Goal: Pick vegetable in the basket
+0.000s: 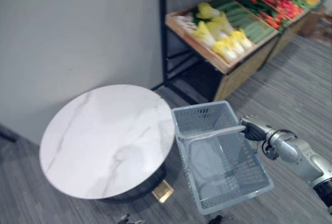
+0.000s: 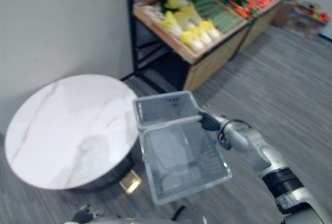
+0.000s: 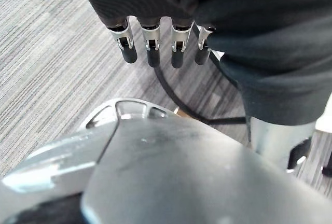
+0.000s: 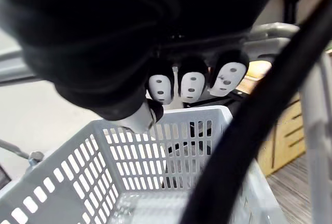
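Basket (image 1: 199,117): grey perforated plastic, matt. Handle (image 1: 212,132): smooth, slight sheen, can't tell if it's metal or plastic. Table (image 1: 104,136) top: white marble look, smooth, glossy. Floor (image 1: 295,84): grey, fine streaked texture, matt. Crates (image 1: 197,47): bare light wood. Wall (image 1: 78,27): matt grey paint. Left hand (image 3: 150,40): silver metal fingers, dark matt tips, dark ribbed cover.
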Controlling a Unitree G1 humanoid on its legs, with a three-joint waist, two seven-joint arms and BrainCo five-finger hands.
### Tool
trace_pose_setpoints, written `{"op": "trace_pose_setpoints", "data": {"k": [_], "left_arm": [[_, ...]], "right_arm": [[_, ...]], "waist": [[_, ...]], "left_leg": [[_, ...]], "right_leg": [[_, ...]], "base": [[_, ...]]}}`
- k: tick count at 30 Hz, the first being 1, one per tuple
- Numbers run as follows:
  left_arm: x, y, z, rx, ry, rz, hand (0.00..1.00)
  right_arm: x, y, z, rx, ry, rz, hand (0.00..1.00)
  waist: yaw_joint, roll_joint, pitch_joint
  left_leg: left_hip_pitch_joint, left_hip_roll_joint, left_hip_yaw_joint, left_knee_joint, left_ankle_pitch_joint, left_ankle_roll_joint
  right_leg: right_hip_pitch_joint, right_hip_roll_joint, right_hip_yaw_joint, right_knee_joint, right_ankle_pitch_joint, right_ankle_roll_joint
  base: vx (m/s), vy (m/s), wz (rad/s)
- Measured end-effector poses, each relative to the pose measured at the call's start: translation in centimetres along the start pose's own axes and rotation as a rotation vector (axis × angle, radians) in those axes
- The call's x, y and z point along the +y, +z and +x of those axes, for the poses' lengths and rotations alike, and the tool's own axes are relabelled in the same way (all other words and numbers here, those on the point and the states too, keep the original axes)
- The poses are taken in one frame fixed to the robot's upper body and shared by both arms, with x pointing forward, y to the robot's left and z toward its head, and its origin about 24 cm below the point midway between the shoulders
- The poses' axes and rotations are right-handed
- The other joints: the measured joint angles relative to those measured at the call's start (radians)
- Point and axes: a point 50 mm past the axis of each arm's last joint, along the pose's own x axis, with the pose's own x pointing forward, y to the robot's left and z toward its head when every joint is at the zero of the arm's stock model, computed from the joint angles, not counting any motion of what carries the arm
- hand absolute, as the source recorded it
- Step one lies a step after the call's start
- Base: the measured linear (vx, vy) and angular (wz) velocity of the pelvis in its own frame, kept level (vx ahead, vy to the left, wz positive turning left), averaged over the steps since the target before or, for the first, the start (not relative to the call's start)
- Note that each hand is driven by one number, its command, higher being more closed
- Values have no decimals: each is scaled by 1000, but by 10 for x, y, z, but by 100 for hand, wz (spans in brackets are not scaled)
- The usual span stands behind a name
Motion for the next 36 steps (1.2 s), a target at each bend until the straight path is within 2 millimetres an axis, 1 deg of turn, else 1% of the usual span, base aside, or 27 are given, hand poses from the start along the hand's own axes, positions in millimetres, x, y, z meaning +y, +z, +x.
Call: {"op": "trace_pose_setpoints", "data": {"k": [1,2,3,4,5,7,8,9,10,11,12,13,14,15,17,18,19,21,22,25,27,29,30,31,32,34,36], "left_arm": [[-1,-1,0,6,-3,-4,0],[-4,0,0,7,-9,-8,0],[-4,-1,0,10,-7,-11,0],[-4,-2,0,14,-6,-17,0],[-3,-3,-1,19,-3,-22,0],[-1,-4,-1,21,3,-29,0],[-2,-4,-1,21,4,-32,0],[-4,-6,-1,26,6,-55,0],[-6,-6,-2,24,7,-66,0],[-9,-6,-2,19,5,-73,0],[-14,-6,-3,18,-5,-79,0],[-18,-10,-5,23,-12,-88,0],[-20,-12,-6,22,-11,-93,0],[-21,-14,-7,25,-14,-95,0],[-26,-13,-7,22,-29,-91,0],[-28,-13,-7,19,-36,-96,0],[-28,-11,-7,14,-37,-101,0],[-25,-11,-7,10,-31,-96,0],[-24,-9,-6,4,-28,-96,0],[-24,-8,-6,-4,-30,-88,0],[-24,-7,-6,-4,-34,-75,0],[-24,-6,-6,-12,-38,-62,0],[-24,-4,-5,-17,-42,-48,0],[-22,-2,-5,-23,-42,-18,0],[-20,-2,-4,-26,-42,-6,0],[-13,-3,-4,-23,-34,29,0],[-11,1,-2,-32,-30,36,0]], "right_arm": [[-3,0,2,0,-8,-7,100],[-4,-1,1,9,-9,-11,100],[-1,-5,-1,34,6,-19,100],[1,-6,-3,44,14,-23,100],[4,-7,-4,50,22,-26,100],[4,-8,-8,55,28,-36,100],[3,-9,-8,56,29,-37,100],[4,-8,-8,52,29,-36,100],[4,-8,-8,49,29,-36,100],[3,-7,-7,44,25,-37,100],[2,-6,-6,38,23,-36,100],[3,-6,-6,36,26,-28,100],[4,-5,-6,35,26,-23,100],[4,-5,-5,33,24,-21,100],[4,-6,-6,36,25,-23,100],[4,-7,-6,41,28,-24,100],[6,-7,-6,44,31,-18,100],[7,-10,-8,55,37,-19,100],[7,-13,-9,65,43,-20,100],[10,-16,-10,82,54,-14,100],[13,-18,-11,91,61,-8,100],[13,-18,-11,92,58,-4,100],[12,-18,-9,95,41,11,100],[13,-18,-8,102,32,27,100],[13,-18,-7,104,25,33,100],[13,-17,-7,106,0,56,100],[16,-17,-10,113,0,70,100]], "waist": [[3,9,-6],[-4,21,-7],[-16,26,-7],[-21,28,-8],[-31,30,-8],[-39,36,-8],[-38,39,-6],[-32,47,-1],[-23,39,6],[-15,45,9],[-10,55,13],[-4,60,16],[0,63,19],[1,72,26],[0,97,39],[-1,110,34],[1,114,35],[-5,101,34],[-4,96,37],[-6,95,38],[-6,93,38],[0,93,39],[0,92,41],[-1,84,51],[-5,79,60],[-36,56,79],[-46,49,76]], "left_leg": [[5,4,44,-28,33,-10],[7,14,65,-44,57,-11],[19,32,73,-50,80,-7],[21,46,72,-43,86,-6],[35,77,68,-16,93,-7],[36,169,55,123,110,8],[33,191,26,167,120,22],[4,213,-86,262,145,58],[-29,188,-214,308,109,38],[-59,130,-344,334,57,20],[-93,30,-512,322,-2,-2],[-106,-55,-622,270,-41,-16],[-108,-90,-664,226,-49,-17],[-108,-139,-726,139,-50,-14],[-112,-166,-799,21,-37,-7],[-128,-174,-847,-36,-14,1],[-136,-180,-851,-38,3,-4],[-127,-204,-831,-63,1,3],[-121,-216,-804,-75,0,12],[-110,-253,-777,-92,-12,35],[-85,-270,-772,-107,-21,49],[-69,-277,-753,-108,-34,68],[-56,-277,-750,-114,-45,82],[-22,-283,-731,-134,-47,87],[1,-290,-727,-143,-50,93],[70,-318,-731,-164,-74,129],[91,-334,-734,-177,-87,145]], "right_leg": [[13,66,24,-114,5,9],[19,104,31,-169,25,5],[38,143,41,-212,38,-7],[51,160,45,-229,41,-11],[71,184,47,-247,41,-13],[95,228,79,-273,30,-30],[103,237,95,-277,32,-34],[128,251,140,-296,39,-46],[135,250,178,-302,38,-44],[134,246,220,-302,40,-44],[134,246,275,-311,41,-43],[133,252,324,-324,42,-42],[131,255,346,-328,43,-40],[131,263,363,-335,50,-29],[126,284,382,-335,60,-25],[103,298,408,-325,62,-22],[93,299,434,-318,66,-15],[76,282,469,-334,84,12],[74,271,495,-353,104,34],[81,244,526,-388,135,43],[74,232,543,-356,132,42],[32,228,565,-269,120,49],[-14,230,569,-173,116,47],[-61,222,557,-49,107,32],[-77,211,541,14,103,27],[-122,144,471,203,100,22],[-141,110,429,237,74,-1]], "base": [[-101,-274,-93],[-113,-295,-88],[-97,-226,-47],[-57,-174,-29],[-45,-154,-23],[-64,-152,-43],[-65,-122,-70],[-49,-88,-84],[-40,-53,-106],[-23,23,-128],[8,61,-149],[16,68,-146],[22,73,-144],[14,72,-120],[5,131,-112],[1,153,-102],[66,200,-85],[108,200,-49],[100,200,-39],[112,200,-25],[125,174,-23],[81,138,-41],[50,140,-50],[38,154,-43],[-3,140,-21],[6,122,7],[107,90,4]]}}
